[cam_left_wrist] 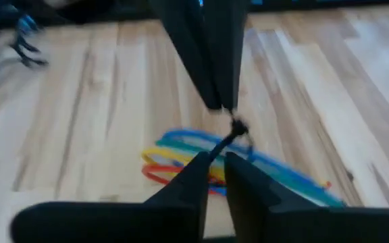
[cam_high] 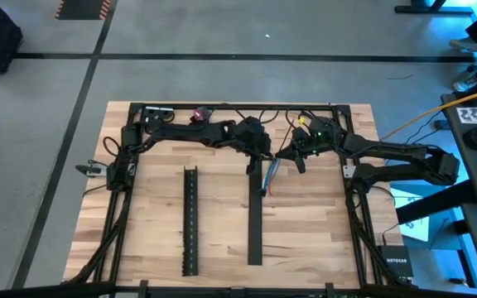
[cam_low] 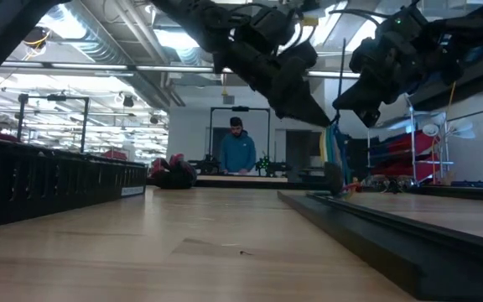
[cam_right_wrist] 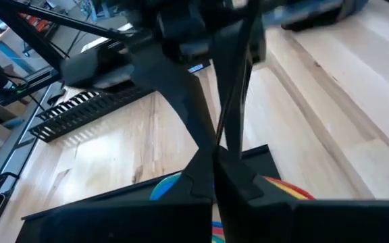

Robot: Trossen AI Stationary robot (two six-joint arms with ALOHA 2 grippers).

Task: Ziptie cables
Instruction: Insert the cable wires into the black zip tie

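Observation:
The cables [cam_high: 270,175], a bundle of blue, yellow, red and green wires [cam_low: 335,159], hang near the table's middle under both grippers. A thin dark ziptie [cam_left_wrist: 228,138] runs up from the bundle [cam_left_wrist: 181,158], and its long tail stands upright [cam_low: 343,75]. My right gripper [cam_right_wrist: 215,156] is shut on that strap just above the cables [cam_right_wrist: 289,187]. My left gripper [cam_left_wrist: 216,160] faces it from the table's left [cam_high: 263,151], its fingers a narrow gap apart. The strap reaches to their tips. My right gripper pinches the ziptie's strap [cam_right_wrist: 219,138] between its two fingertips, close above the bundle, coming slanting down from the table's right. The strap's tail runs on upward past the fingers. The cables hang below, their lower end near the table. Whether my left gripper touches the strap [cam_left_wrist: 211,154], I cannot tell.
A long black slotted channel [cam_high: 190,219] lies left of the middle, and a flat black strip [cam_high: 255,219] lies right below the grippers. Black cables run along the table frame [cam_high: 114,207]. A person [cam_low: 237,151] stands far behind the table.

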